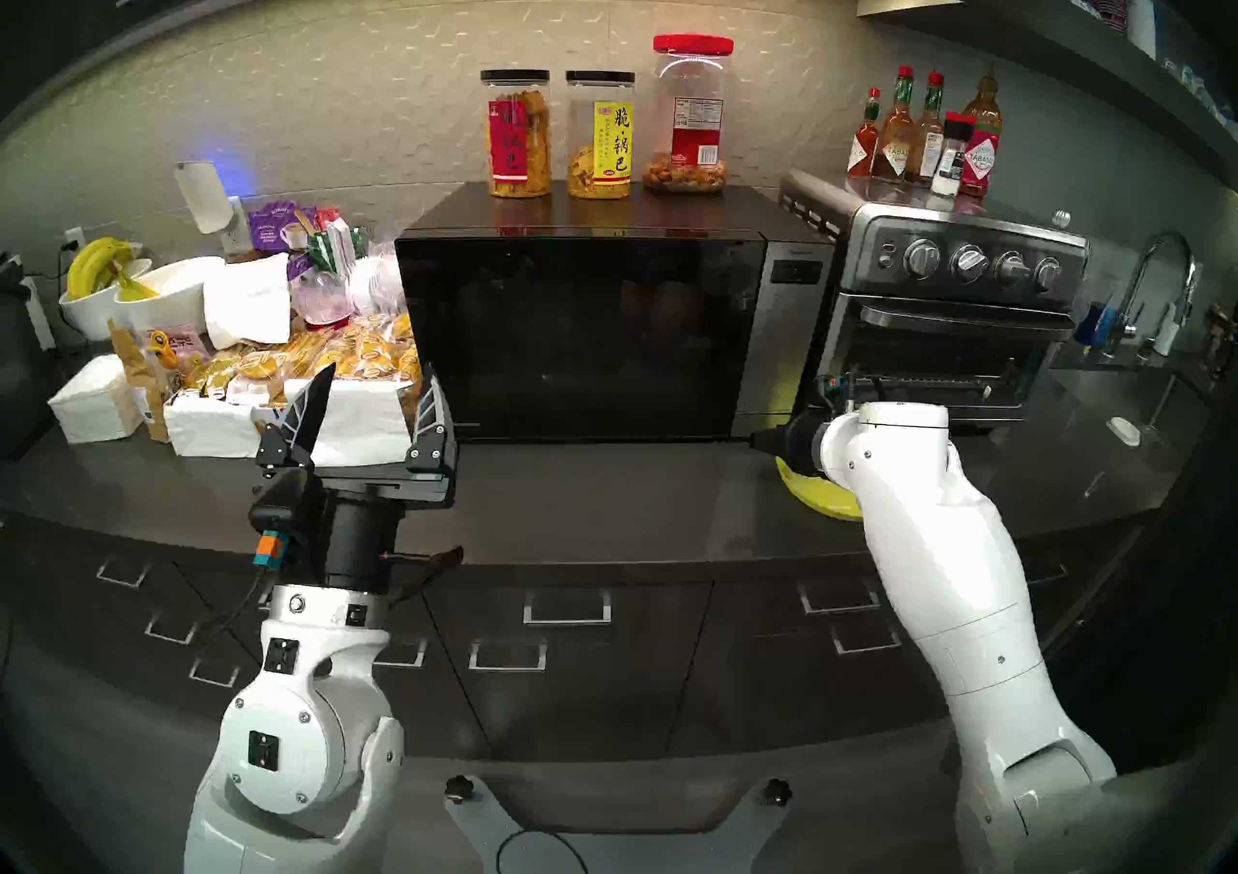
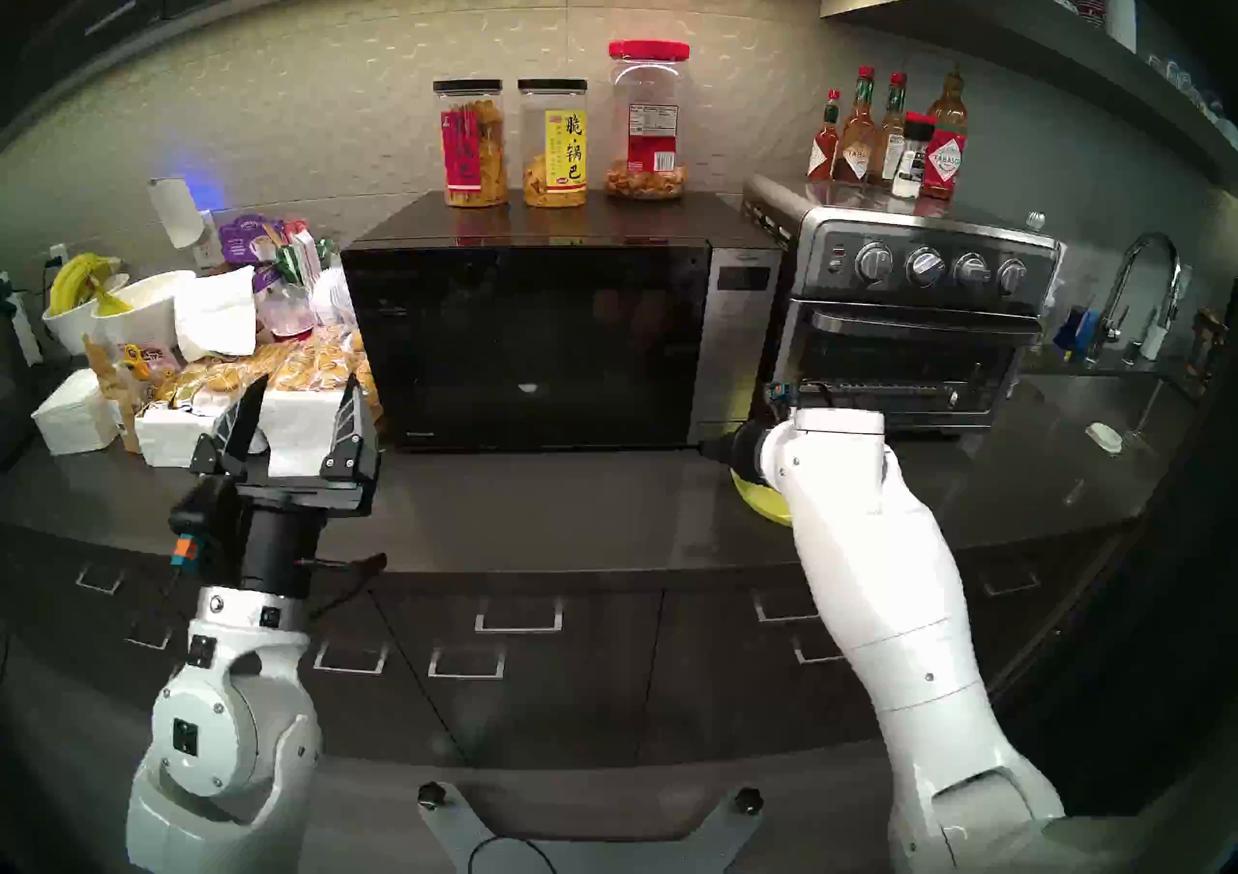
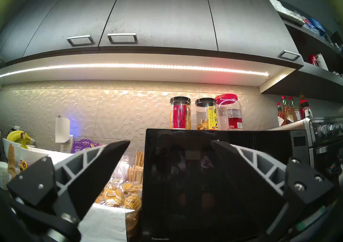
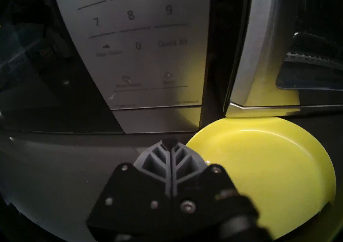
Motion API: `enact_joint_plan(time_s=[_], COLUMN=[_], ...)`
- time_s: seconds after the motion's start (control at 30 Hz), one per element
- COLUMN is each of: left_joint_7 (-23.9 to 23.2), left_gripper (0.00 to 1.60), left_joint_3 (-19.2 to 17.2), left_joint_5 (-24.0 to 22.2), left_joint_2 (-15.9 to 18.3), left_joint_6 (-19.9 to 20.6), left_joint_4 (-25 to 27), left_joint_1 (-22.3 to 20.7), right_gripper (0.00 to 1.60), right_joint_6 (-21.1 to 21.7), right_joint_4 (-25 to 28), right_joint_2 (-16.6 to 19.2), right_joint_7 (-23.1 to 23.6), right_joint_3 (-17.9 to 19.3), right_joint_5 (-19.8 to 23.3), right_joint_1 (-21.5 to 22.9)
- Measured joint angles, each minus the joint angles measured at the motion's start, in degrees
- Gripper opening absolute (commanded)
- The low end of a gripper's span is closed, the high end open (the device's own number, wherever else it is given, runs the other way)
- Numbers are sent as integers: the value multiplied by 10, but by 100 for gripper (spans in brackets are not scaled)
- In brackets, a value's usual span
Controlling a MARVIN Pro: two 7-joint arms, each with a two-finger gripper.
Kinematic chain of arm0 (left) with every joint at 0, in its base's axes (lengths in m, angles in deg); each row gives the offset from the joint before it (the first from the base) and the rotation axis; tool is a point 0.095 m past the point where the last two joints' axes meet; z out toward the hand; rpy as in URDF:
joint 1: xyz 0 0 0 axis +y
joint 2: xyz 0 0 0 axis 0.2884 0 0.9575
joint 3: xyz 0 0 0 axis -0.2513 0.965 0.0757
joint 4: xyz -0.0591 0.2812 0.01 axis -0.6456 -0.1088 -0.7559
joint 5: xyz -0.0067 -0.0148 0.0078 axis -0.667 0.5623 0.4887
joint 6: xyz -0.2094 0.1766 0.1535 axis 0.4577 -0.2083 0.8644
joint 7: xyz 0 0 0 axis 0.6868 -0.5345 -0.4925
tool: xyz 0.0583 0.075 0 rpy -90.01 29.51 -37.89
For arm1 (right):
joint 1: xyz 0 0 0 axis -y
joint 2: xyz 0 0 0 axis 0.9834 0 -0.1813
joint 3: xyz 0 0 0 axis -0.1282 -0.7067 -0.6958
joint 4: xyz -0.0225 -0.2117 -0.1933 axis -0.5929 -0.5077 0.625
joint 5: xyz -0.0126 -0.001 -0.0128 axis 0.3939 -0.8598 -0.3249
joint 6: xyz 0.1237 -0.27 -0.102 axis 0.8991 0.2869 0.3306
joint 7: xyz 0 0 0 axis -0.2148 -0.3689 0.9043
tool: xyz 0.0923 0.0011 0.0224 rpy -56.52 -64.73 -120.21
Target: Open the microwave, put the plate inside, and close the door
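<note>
Nothing of the job looks finished yet: the big boxy black-and-grey microwave [image 1: 589, 330] sits on the dark countertop [image 1: 603, 504] with its wide glossy black glass door [image 1: 576, 336] flat against the front. The round bright yellow plastic plate [image 4: 263, 163] lies on the counter in front of the microwave's right lower corner, its far rim close to the base of the steel toaster oven with four knobs [image 1: 951, 303] next door, and nothing is gripping it. The right gripper [image 4: 171, 142] has its fingers pressed together with nothing between them, the tips low over the counter just short of the blank bar at the foot of the grey touch panel [image 4: 143, 50]; I'd guess it means to push that bar to pop the door, though I can't tell whether it touches yet. The left gripper [image 1: 372, 387] hangs back on the left with its fingers spread wide and empty. So opening, loading the plate and shutting are all left.
</note>
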Motion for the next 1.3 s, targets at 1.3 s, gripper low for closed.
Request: enact_joint_plan(time_s=[1.3], left_joint_7=[0], left_gripper=[160], left_joint_3=[0], left_joint_5=[0], left_joint_2=[0], left_joint_6=[0], left_joint_4=[0], left_joint_1=[0], right_gripper=[0], right_joint_6=[1], right_joint_4=[-73], right_joint_2=[0], right_joint_7=[-15], right_joint_3=[34], right_joint_5=[97], right_joint_1=[50])
